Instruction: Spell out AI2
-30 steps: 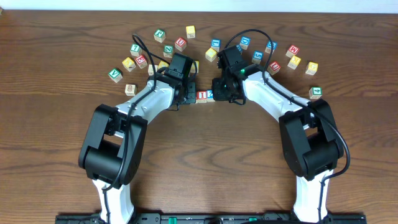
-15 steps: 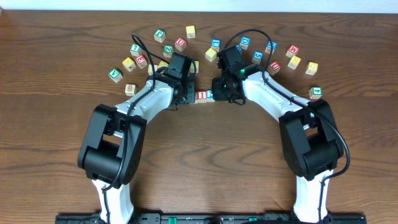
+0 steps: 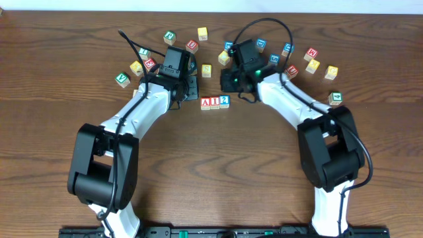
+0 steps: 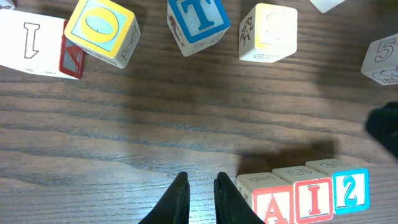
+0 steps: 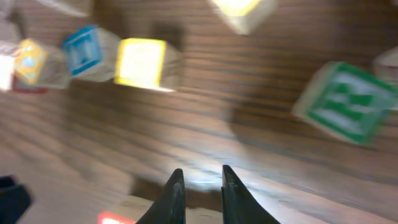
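Observation:
Three blocks stand in a touching row on the table: red A (image 3: 205, 102), red I (image 3: 215, 102) and blue 2 (image 3: 225, 100). In the left wrist view the row is at the lower right: A (image 4: 273, 205), I (image 4: 314, 199), 2 (image 4: 350, 190). My left gripper (image 3: 190, 89) is shut and empty, hovering up and left of the A, its fingertips (image 4: 200, 185) just left of it. My right gripper (image 3: 228, 80) is shut and empty above the row's right end; its wrist view (image 5: 200, 177) is blurred.
Loose letter blocks lie in an arc behind the row: green V (image 3: 122, 79), a yellow block (image 3: 207, 69), a red W (image 3: 311, 53), a green block (image 3: 336, 98). The left wrist view shows a yellow O (image 4: 99, 28) and a blue T (image 4: 198, 22).
Both grippers have drawn back from the row, the left up and to the left, the right upward. The A block, hidden by the left gripper before, now shows.

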You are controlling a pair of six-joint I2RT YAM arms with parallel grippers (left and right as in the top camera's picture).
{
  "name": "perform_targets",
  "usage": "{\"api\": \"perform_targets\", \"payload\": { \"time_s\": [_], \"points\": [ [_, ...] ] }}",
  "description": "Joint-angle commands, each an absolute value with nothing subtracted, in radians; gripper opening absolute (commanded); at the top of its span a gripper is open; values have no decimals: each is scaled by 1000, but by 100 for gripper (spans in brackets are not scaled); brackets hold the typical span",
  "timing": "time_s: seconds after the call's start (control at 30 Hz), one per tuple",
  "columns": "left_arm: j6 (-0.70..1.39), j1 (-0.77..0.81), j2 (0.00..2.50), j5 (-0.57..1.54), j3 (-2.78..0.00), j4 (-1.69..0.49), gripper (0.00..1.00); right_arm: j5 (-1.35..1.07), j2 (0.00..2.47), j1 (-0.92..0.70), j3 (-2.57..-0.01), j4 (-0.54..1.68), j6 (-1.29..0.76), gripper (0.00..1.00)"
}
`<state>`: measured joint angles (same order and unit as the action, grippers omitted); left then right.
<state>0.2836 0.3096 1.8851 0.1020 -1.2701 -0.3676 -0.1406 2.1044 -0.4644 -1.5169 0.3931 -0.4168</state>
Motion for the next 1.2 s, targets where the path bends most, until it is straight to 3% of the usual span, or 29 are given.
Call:
{"api": "perform_targets", "payload": {
  "time_s": [0.0,0.17,1.17],
  "points": [
    [274,310,1877,75,-1275,-387,15,-97,2141,-506,-1534,385,-413,14],
    [354,310,1877,-37,-1275,-418,15,-96,2146,-509,-1534,385,-414,13],
    [354,310,1877,-38,-1275,-421,15,-97,2159,-525,-1523,442,-441,12]
  ]
}}
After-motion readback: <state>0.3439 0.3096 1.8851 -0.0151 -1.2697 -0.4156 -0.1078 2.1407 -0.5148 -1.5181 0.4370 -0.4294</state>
